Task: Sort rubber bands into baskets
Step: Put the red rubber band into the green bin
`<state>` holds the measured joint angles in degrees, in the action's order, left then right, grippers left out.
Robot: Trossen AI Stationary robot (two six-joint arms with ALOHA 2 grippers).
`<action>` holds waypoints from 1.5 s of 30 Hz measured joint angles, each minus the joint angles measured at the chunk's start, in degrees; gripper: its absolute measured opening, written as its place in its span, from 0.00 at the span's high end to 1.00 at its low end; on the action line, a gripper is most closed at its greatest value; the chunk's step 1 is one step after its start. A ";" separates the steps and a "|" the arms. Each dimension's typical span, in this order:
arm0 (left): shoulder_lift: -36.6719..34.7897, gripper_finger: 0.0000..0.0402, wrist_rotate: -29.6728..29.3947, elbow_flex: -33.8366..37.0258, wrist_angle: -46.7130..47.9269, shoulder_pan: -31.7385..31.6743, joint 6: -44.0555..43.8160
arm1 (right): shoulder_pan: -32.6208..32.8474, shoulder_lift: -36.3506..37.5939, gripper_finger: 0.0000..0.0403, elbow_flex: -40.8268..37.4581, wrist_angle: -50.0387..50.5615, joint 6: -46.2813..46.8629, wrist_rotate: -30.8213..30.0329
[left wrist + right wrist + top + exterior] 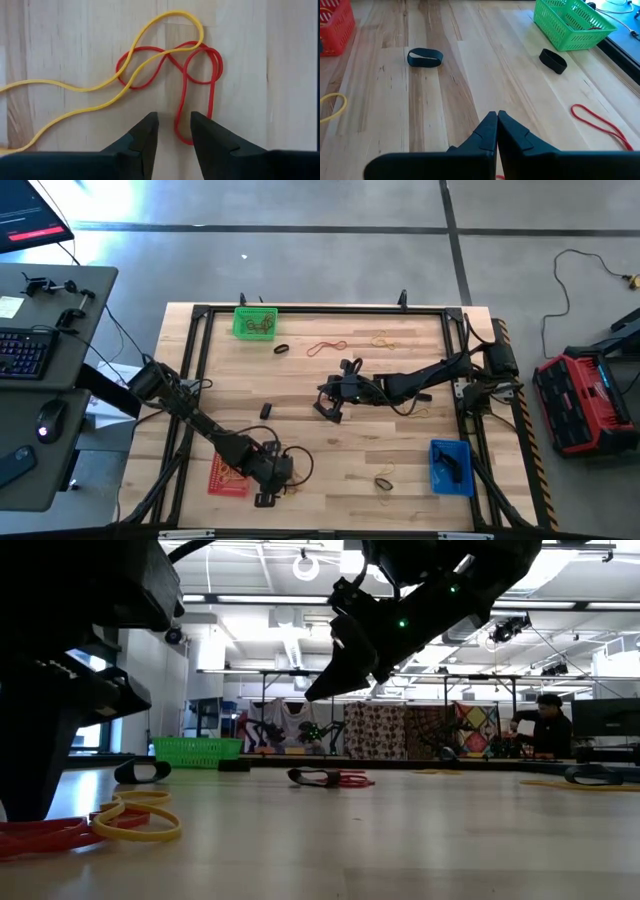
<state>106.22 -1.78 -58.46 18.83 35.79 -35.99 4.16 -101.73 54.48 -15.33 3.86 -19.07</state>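
Dark fingers (142,145) of my left gripper (173,135) straddle one end of a red rubber band (192,85), jaws partly open, nothing held, near the red basket (225,477). A yellow band (100,85) crosses it, so I may drag both. My right gripper (496,125) hangs shut and empty mid-table, well apart from the green basket (572,22).

This is a robotics lab or workshop: a concrete floor (300,260), a wooden table (330,380) in a black metal frame, a desk with a keyboard (22,350), a red tool case (585,402), and open ceiling pipes (280,585).
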 joint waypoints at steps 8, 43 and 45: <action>0.57 0.96 -0.93 0.09 -0.32 0.35 1.55 | 0.00 0.00 1.00 0.00 0.00 0.17 -0.01; -9.72 1.00 -19.69 -24.52 46.90 -1.62 -0.60 | 1.11 0.00 1.00 0.00 -0.10 -1.35 0.00; -12.62 1.00 -21.42 -24.52 47.71 -3.05 -0.80 | 1.16 0.00 1.00 0.00 -0.24 -1.91 0.00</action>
<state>93.59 -23.21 -82.98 66.54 32.74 -36.79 5.32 -101.73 54.48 -15.57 1.95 -19.07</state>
